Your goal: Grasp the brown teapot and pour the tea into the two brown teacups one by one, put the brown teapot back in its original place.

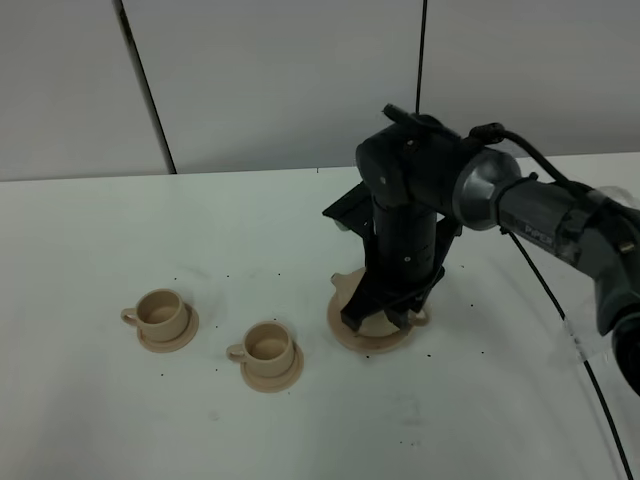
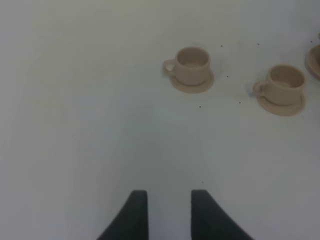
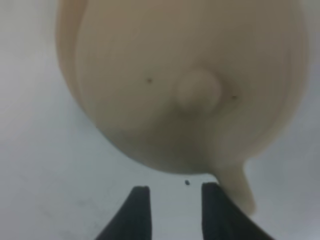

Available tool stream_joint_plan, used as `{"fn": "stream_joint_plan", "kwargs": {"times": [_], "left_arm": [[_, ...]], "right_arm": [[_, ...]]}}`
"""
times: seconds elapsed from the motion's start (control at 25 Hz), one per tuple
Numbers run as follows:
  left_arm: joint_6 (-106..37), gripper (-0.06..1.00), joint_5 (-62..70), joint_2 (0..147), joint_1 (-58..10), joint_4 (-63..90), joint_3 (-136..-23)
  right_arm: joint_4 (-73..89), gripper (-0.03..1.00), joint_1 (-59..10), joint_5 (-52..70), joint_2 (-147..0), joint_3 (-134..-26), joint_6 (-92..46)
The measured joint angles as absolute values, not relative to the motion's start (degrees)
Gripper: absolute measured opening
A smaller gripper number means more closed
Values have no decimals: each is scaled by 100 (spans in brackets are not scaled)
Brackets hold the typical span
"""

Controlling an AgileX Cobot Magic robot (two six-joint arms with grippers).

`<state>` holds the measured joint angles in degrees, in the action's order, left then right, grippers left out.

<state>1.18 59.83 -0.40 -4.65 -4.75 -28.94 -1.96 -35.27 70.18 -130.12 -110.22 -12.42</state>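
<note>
The brown teapot point(image 3: 185, 85) fills the right wrist view from above, blurred, its lid knob point(image 3: 198, 92) in the middle. My right gripper point(image 3: 172, 197) hangs open just off its side, with only bare table between the fingers. The loop handle point(image 3: 235, 185) lies beside one finger, outside the gap. In the exterior high view the right arm point(image 1: 405, 230) covers most of the teapot, which sits on its wide saucer point(image 1: 365, 338). The two brown teacups point(image 1: 163, 312) point(image 1: 268, 345) stand on small saucers to the left. My left gripper point(image 2: 169, 212) is open over bare table, well short of the cups point(image 2: 192, 64) point(image 2: 286, 82).
The white tabletop point(image 1: 90, 230) runs back to a grey panelled wall point(image 1: 280, 70). Small dark specks dot the surface around the saucers. A black cable point(image 1: 560, 310) trails across the table at the right. The wide saucer's edge point(image 2: 316, 60) shows at the border of the left wrist view.
</note>
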Motion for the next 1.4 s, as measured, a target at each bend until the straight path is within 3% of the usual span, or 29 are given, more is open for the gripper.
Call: {"fn": "stream_joint_plan", "kwargs": {"times": [1.04, 1.4], "left_arm": [[112, 28, 5983, -40, -465, -475, -2894], [112, 28, 5983, -40, -465, -475, -2894]], "right_arm": [[-393, 24, -3295, 7023, -12802, -11022, -2963], [-287, 33, -3276, 7023, -12901, -11022, -3337]]}}
